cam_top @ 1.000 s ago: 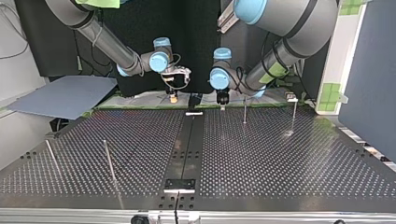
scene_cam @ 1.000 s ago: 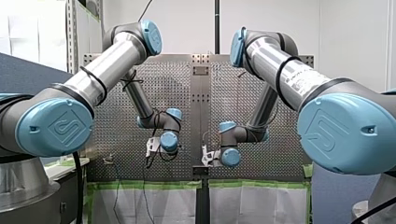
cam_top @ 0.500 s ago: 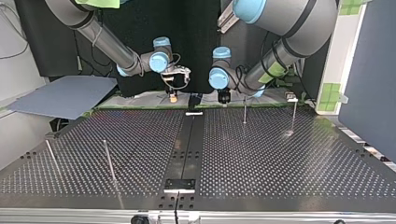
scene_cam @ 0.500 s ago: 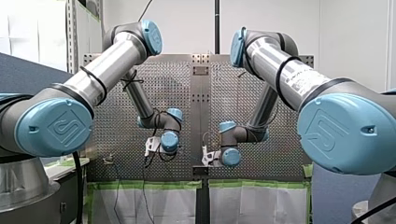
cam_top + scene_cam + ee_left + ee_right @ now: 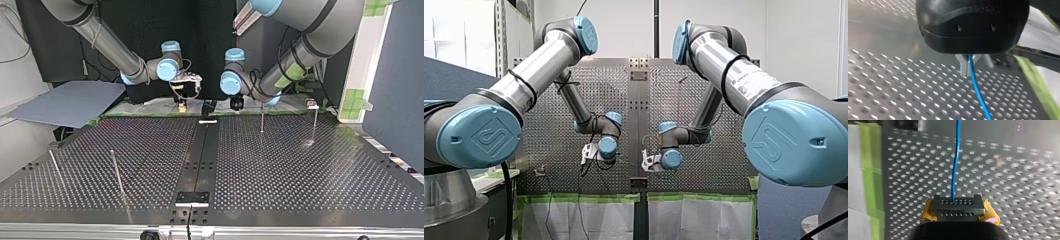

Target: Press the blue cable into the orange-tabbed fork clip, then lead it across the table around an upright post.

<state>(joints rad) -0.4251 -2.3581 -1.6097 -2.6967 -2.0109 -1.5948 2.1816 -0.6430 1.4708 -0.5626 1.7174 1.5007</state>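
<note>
My left gripper (image 5: 970,64) and right gripper (image 5: 955,202) each pinch the blue cable (image 5: 956,162). I can't spot the clip, so probably clipping and the post (image 5: 262,119) remain.

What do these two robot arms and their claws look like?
My left arm and my right arm are silver tubes with pale-blue joint caps bearing an embossed logo, black cables looped around them. My left gripper is black with metal fingers; my right gripper has a grey drilled block and yellow pads.
</note>
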